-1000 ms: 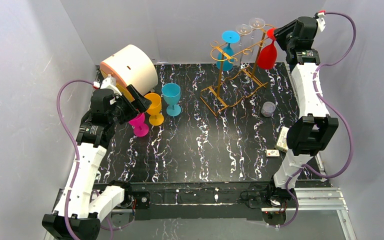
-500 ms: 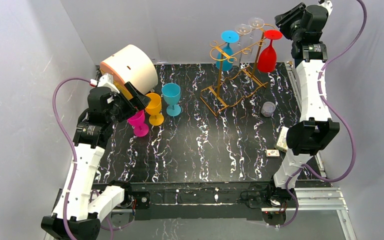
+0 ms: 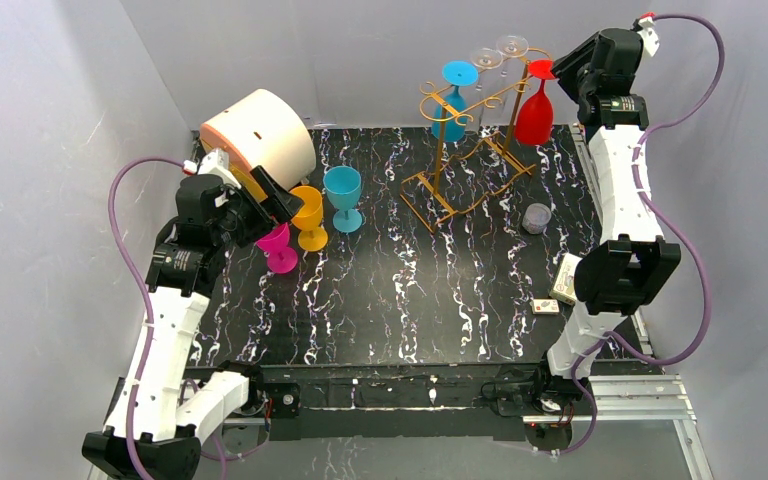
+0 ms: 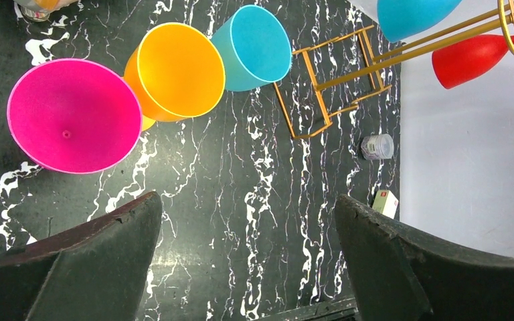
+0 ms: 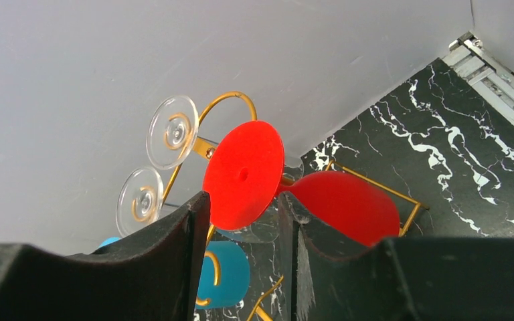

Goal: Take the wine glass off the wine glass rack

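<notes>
The gold wire wine glass rack point(image 3: 441, 150) stands at the back of the table; it also shows in the left wrist view point(image 4: 401, 59) and the right wrist view point(image 5: 231, 94). A red wine glass point(image 3: 534, 115) hangs upside down from its right hook. My right gripper point(image 3: 563, 68) is at the glass's red foot point(image 5: 244, 170), jaws partly open, with the foot's lower edge between the fingertips point(image 5: 201, 207); I cannot tell if they touch it. My left gripper point(image 3: 270, 205) is wide open and empty above the table point(image 4: 247, 200).
A blue glass point(image 3: 452, 105) and two clear glasses point(image 3: 487, 58) also hang on the rack. Pink point(image 3: 278, 245), orange point(image 3: 308, 215) and blue point(image 3: 343, 190) glasses stand by a cream drum point(image 3: 260, 135). A small jar point(image 3: 536, 217) and a box point(image 3: 565, 278) lie right.
My right gripper rose up and away from the red glass's foot half a second ago, and is now back down at the foot. The glass stays on the rack. The left arm barely moved.
</notes>
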Available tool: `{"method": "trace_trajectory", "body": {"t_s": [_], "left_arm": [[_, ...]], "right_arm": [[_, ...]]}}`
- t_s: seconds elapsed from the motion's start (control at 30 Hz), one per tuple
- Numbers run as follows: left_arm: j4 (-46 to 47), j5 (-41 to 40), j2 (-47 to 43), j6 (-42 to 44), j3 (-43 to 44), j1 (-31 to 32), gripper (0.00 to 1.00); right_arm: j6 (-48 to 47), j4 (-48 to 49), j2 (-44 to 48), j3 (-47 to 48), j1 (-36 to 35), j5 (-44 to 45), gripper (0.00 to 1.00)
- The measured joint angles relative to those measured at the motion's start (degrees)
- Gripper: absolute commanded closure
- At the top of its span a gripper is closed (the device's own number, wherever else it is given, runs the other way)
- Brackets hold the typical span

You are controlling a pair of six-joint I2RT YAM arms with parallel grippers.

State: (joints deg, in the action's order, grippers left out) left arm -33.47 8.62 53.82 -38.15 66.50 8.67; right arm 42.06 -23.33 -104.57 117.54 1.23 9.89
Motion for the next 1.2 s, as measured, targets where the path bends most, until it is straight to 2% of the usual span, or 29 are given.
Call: {"method": "trace_trajectory", "body": {"t_s": [0.33,0.67,0.87,1.2], "left_arm": [[-0.7,0.4,-0.7,-0.1,0.9,0.0,0.02],[-1.8,-0.1,-1.3,0.0,1.5,0.0,0.02],[-1.9,-0.2,-1.3,0.0,1.6,0.0,0.02],[-2.1,-0.3,-1.0,0.0,1.6,0.0,0.02]], "right_arm": [[2.0,-2.1,-1.9,3.6,0.0,-1.6,0.52],[3.9,-2.7,-1.9,2.6,0.0,-1.0,0.52],[4.3,-3.1,-2.0,2.6,0.0,-1.0,0.57],[4.6,-2.2,-3.7,2.6,0.0,-1.2,0.59]]}}
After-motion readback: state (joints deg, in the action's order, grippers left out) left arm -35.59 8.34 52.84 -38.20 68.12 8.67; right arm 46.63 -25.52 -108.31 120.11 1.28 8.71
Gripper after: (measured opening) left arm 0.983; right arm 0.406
